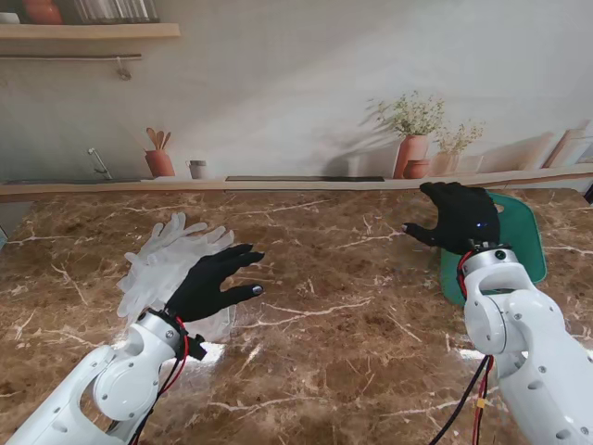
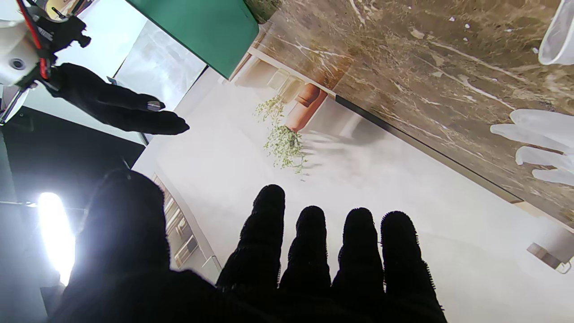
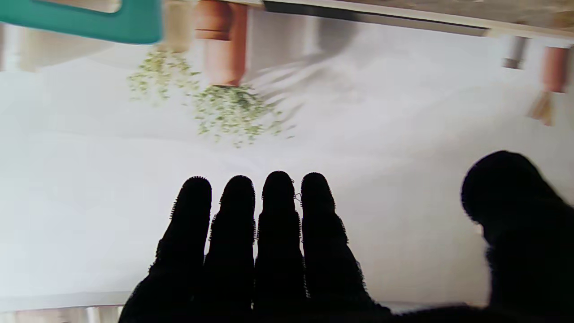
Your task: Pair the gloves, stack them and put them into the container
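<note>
Translucent gloves (image 1: 167, 261) under empty spread left hand (image 1: 215, 281), right hand (image 1: 459, 216) likewise, green container (image 1: 522, 239) whole only from stand view

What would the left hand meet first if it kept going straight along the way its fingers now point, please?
Probably nothing close: the left hand points right across bare marble table. The right hand and green container lie farther off; depth is unclear.
</note>
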